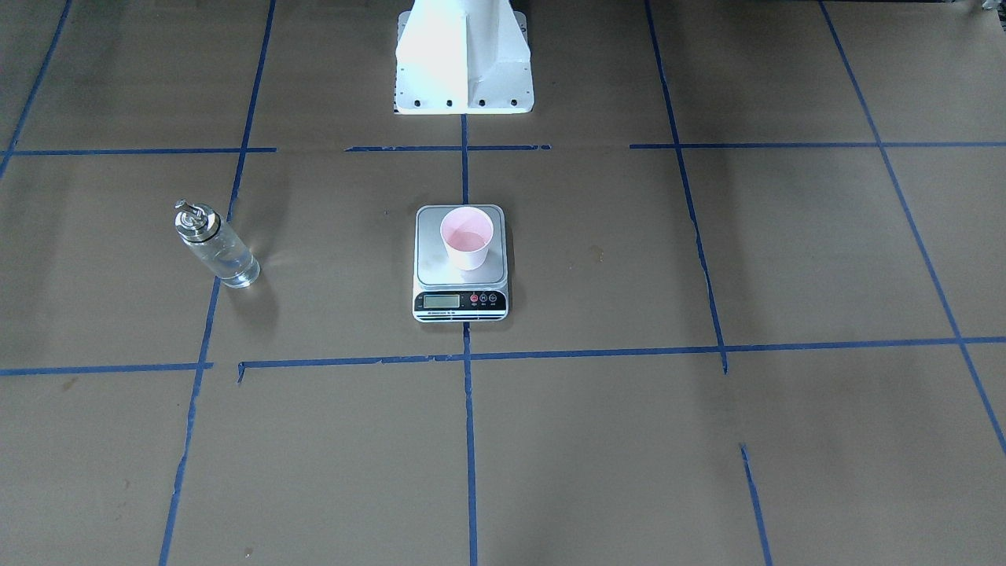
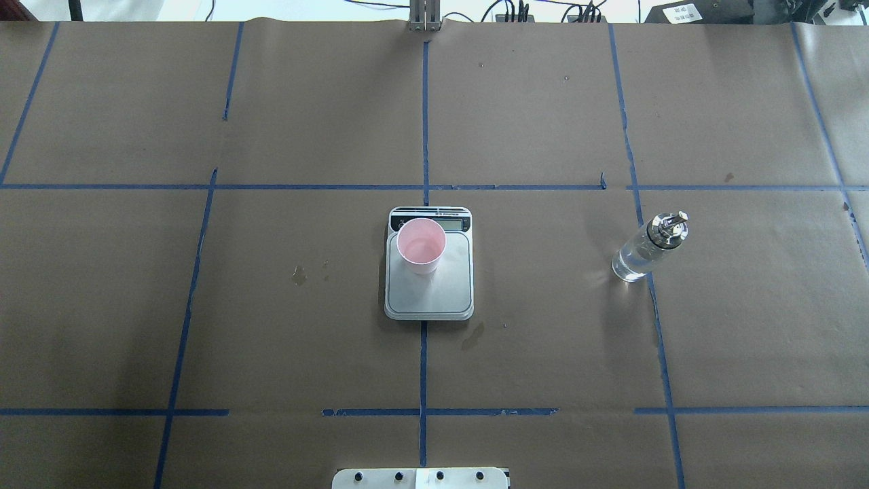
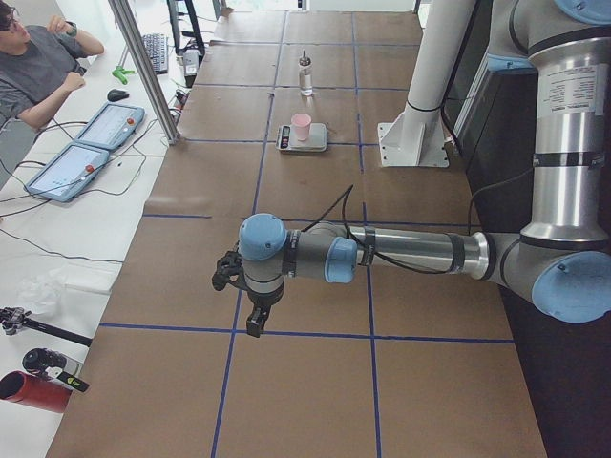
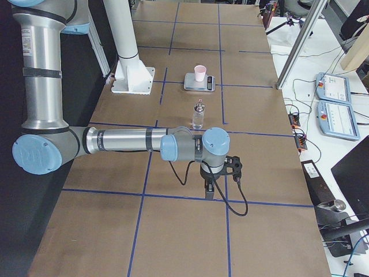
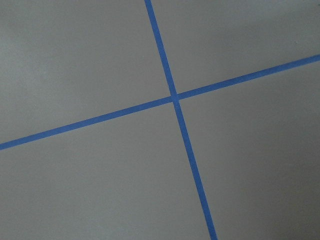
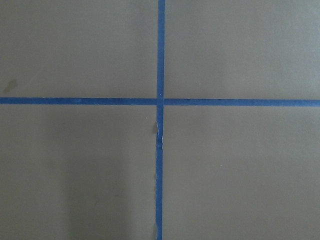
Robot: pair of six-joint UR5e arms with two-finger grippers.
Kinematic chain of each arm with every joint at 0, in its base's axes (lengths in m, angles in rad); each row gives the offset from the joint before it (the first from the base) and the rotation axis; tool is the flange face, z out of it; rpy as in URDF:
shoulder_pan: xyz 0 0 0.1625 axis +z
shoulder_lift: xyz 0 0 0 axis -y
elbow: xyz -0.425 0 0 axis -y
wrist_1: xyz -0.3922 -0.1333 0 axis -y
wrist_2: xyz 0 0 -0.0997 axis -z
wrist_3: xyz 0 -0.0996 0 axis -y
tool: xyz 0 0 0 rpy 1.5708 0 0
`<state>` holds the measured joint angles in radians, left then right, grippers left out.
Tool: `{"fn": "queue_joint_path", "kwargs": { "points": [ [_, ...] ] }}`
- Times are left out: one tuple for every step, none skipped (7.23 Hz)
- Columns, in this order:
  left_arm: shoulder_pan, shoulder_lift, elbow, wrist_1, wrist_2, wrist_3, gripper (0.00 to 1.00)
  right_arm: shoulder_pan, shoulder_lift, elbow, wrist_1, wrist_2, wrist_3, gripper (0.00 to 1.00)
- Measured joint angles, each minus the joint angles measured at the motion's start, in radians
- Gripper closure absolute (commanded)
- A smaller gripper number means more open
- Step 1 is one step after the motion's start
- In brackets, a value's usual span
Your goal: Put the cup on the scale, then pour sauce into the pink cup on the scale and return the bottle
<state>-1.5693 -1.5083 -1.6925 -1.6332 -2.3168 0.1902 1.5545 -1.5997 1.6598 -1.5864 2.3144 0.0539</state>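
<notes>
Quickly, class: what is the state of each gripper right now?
Left gripper: empty; whether open or closed cannot be told, it shows only in a side view.
Right gripper: empty; whether open or closed cannot be told, for the same reason.

The matt brown paper sheeting [image 2: 305, 326] is smooth, though faintly creased and stained. It is crossed by strips of blue tape [image 2: 423, 367] with slightly ragged edges. The small flat scale [image 2: 434, 295] has a brushed-steel platform with a dull sheen, set on a white plastic body. The pale pink tapered cup [image 2: 421, 246] looks matt. The small clear glass bottle [image 2: 635, 261] is glossy, and its silver metal cap [image 2: 667, 227] is brightly polished.
</notes>
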Motion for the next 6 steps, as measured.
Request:
{"fn": "queue_joint_path", "kwargs": {
  "points": [
    [0.0, -0.002, 0.0, 0.001, 0.001, 0.0, 0.0, 0.0, -0.002, -0.001, 0.0, 0.001, 0.005, 0.0],
    [0.0, 0.0, 0.001, 0.003, 0.003, 0.0, 0.0, 0.001, -0.002, -0.002, 0.001, 0.0, 0.007, 0.0],
    [0.0, 0.003, 0.002, 0.004, 0.006, -0.001, 0.0, 0.001, -0.003, -0.003, 0.001, -0.001, 0.008, 0.0],
    [0.0, 0.006, 0.004, 0.005, 0.007, -0.003, 0.0, 0.0, -0.004, -0.003, 0.002, -0.002, 0.008, 0.0],
    [0.0, 0.008, 0.007, 0.007, 0.006, -0.005, 0.0, 0.0, -0.004, -0.003, 0.002, -0.003, 0.008, 0.0],
    [0.0, 0.009, 0.011, 0.008, 0.005, -0.006, 0.0, 0.0, -0.005, -0.003, 0.002, -0.004, 0.008, 0.0]
  ]
}}
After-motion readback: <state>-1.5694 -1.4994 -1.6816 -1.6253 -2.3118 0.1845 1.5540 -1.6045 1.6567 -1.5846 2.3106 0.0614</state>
